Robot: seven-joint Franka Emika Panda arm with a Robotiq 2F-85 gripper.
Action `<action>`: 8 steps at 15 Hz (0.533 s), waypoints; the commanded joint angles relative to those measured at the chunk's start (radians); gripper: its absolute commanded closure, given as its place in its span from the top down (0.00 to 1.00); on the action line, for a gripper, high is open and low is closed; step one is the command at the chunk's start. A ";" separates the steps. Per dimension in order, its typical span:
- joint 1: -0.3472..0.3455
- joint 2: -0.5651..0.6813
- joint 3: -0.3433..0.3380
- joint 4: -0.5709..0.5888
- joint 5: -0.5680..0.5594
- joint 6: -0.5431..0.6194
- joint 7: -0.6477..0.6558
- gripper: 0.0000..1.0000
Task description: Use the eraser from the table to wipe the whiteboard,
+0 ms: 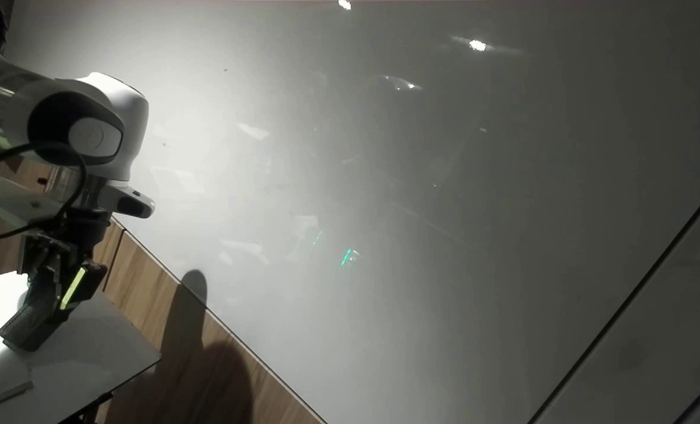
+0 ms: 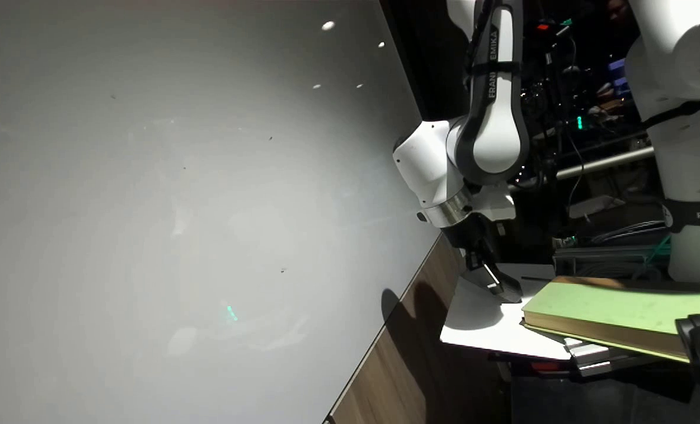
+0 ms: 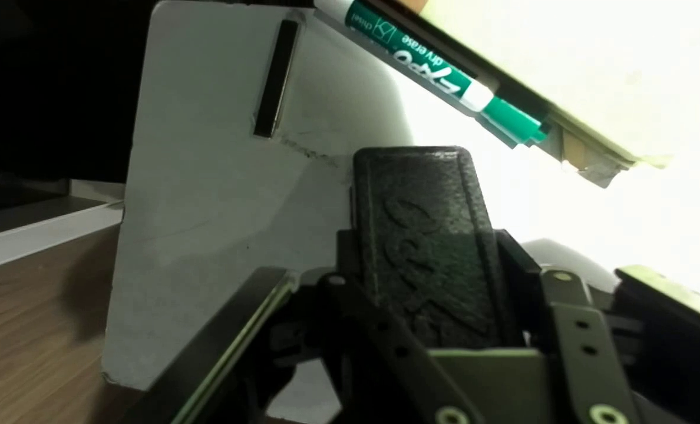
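Arm (image 2: 497, 141) bends down at a slant, its gripper (image 3: 429, 253) clamping the eraser (image 3: 418, 200) by both sides over the table (image 1: 96, 359); whether the two touch, I cannot tell.

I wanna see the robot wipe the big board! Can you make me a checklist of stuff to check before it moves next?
1. The gripper holds the eraser: ok, it is shut on both sides of it.
2. Eraser lifted off the table: cannot tell; it is over the top, but any gap underneath is unclear.
3. Eraser clear of the green marker: ok, a gap shows between them in the wrist view.
4. Eraser at the whiteboard: not ok, it is apart from it, over the table.
5. Spot to wipe known: cannot tell; the green streak could be ink or reflected light.
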 commanded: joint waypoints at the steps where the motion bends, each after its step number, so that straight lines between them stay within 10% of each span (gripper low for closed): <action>1: 0.008 0.014 -0.022 0.001 -0.026 0.029 0.022 0.83; 8: 0.014 -0.046 -0.027 0.021 0.031 -0.003 -0.042 1.00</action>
